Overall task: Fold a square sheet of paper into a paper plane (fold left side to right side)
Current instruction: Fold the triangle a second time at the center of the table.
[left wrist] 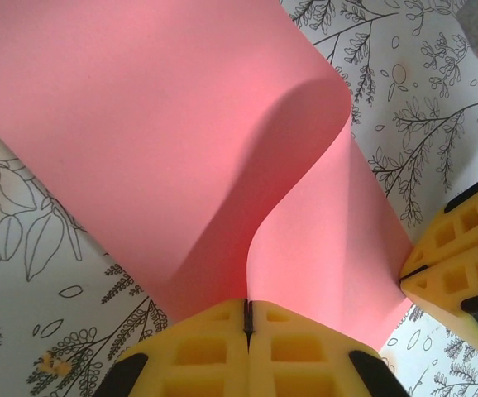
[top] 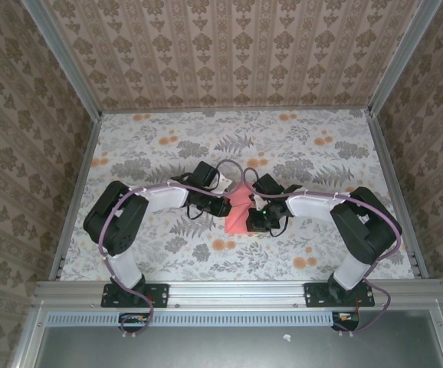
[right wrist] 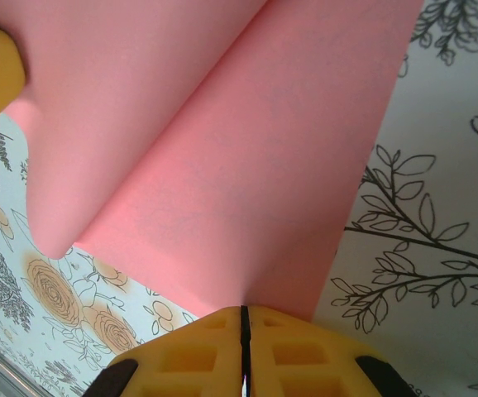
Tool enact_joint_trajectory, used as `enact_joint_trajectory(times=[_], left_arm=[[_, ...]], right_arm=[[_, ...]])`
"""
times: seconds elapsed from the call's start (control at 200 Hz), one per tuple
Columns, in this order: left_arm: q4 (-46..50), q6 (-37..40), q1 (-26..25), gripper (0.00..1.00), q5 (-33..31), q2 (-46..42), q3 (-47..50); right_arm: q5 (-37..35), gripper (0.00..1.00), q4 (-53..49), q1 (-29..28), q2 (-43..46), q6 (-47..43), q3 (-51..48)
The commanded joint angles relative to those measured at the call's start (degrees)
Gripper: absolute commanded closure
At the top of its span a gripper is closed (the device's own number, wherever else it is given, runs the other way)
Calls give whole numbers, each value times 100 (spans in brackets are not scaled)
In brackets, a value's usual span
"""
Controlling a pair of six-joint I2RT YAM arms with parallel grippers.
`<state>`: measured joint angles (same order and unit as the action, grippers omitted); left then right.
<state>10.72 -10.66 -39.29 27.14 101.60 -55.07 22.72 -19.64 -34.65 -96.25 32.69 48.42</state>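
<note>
**Sheet mid-fold, clamped on both sides: watch for skew and slip**

Mid-table in the top view: square sheet of paper [top: 237, 211], partly raised off the tabletop [top: 321, 238], bowed in a soft S-curve, no crease pressed in yet. Clamped by left gripper [left wrist: 247, 313], pads [left wrist: 198, 351] pressed together on one edge. Same at right gripper [right wrist: 244, 314]: squeezed closed, pinching another edge. Grippers just beside each other.

Likely failures, judged from here:
- Skewed crease, from uneven travel of the two arms or edges not lined up before pressing down.
- Slip-out: thin matte paper, narrow pinch right at the edge.
- Tear or stray crumple, from pulling the pinch points apart or flattening the bow in the wrong place.
- Finger clash, given the tight spacing.

Labels and writing: none readable. Plain pink paper, floral print on tabletop and walls [top: 229, 46], no brand marks visible on the pads.
</note>
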Motion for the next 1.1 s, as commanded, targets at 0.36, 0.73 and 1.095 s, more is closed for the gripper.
enact_joint_trajectory(times=[0.36, 0.73, 1.095], left_arm=[[-79, 103, 27, 98, -110, 189, -232], [-96, 109, 27, 98, -147, 289, -253], [-106, 147, 27, 98, -165, 438, -278]], right_arm=[[-187, 90, -392, 18, -137, -151, 49], [-172, 90, -392, 20, -156, -155, 53], [-160, 90, -409, 20, -194, -174, 78]])
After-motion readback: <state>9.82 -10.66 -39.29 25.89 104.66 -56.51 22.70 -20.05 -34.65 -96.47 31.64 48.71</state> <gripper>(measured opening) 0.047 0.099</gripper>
